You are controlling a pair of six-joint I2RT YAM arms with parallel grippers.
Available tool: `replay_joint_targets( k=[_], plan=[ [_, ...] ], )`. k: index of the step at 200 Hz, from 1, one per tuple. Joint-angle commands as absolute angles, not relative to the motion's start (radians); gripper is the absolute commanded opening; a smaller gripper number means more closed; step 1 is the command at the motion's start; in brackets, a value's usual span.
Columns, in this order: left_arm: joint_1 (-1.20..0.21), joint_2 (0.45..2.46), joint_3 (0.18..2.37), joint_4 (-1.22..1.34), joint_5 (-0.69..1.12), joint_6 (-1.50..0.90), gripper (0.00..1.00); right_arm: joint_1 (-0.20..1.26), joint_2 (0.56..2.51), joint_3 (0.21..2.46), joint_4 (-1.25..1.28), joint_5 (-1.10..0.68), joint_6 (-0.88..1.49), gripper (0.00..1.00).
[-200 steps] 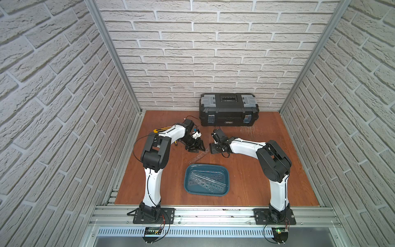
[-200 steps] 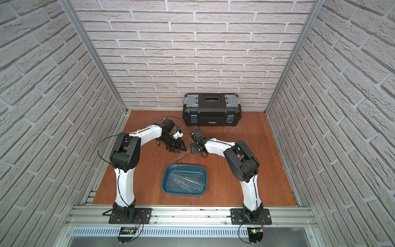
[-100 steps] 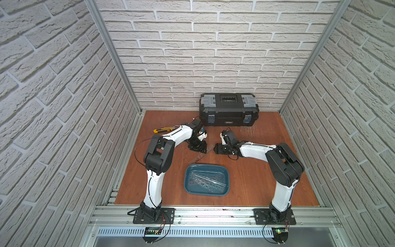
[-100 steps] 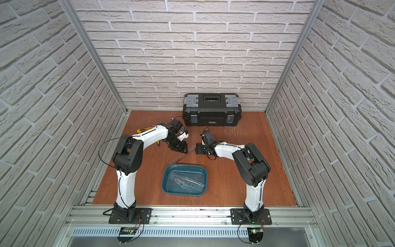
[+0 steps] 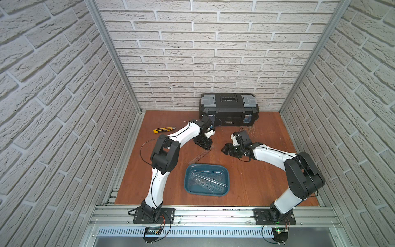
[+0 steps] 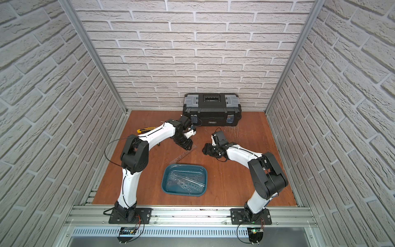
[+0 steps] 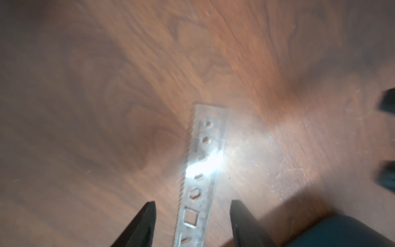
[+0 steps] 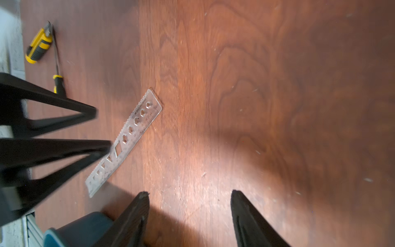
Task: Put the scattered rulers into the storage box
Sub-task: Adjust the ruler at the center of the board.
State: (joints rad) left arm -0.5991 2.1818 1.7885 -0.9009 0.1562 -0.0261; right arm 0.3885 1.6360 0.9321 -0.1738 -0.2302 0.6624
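1. Left gripper (image 7: 192, 205): fingers spread, grasping nothing. In the left wrist view they stand either side of the loose ruler (image 7: 201, 171), and a strip of bare wood shows between each finger and the ruler's edges.
2. In the right wrist view one left fingertip overlaps the loose ruler's toothed edge. I cannot tell whether it touches.
3. Right gripper (image 8: 189, 193): fingers released and parted, with only the bare table (image 8: 277, 107) between them. It is apart from the ruler.
4. Loose ruler, in both top views: flat on the table just below the centre of the frame and slanted. Its upper right end lies at the left gripper, and its lower left end is near the storage box's upper left rim, outside it.
5. Storage box (image 5: 205, 165): lower centre of the frame, between the two arms. Several clear rulers (image 5: 208, 180) lie crossed inside it.
6. Other items I note:
   - utility knife (image 5: 164, 129), left of centre on the table
   - screwdriver (image 8: 57, 81), near the knife
   - black toolbox (image 5: 228, 111), above centre against the back wall
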Motion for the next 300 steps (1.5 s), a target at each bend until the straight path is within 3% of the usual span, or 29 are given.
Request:
replay_joint_targets(
  k=[1, 92, 156, 243, 300],
  plan=[
    [-0.628, 2.23, 1.831, -0.958, 0.107, 0.011, 0.61, 0.384, 1.571, 0.914, -0.192, -0.244, 0.664, 0.66],
    [-0.658, 2.251, 1.817, -0.93, -0.023, -0.043, 0.62, 0.367, 1.5, 0.874, -0.207, -0.247, 0.657, 0.66],
    [-0.674, 2.289, 1.793, -0.965, 0.107, 0.0, 0.59, 0.353, 1.497, 0.879, -0.213, -0.235, 0.654, 0.66],
    [-0.681, 2.337, 1.786, -0.984, 0.063, -0.017, 0.21, 0.328, 1.498, 0.888, -0.221, -0.237, 0.645, 0.66],
    [-0.657, 2.275, 1.834, -0.974, -0.035, -0.026, 0.06, 0.326, 1.521, 0.881, -0.213, -0.239, 0.644, 0.66]
  ],
)
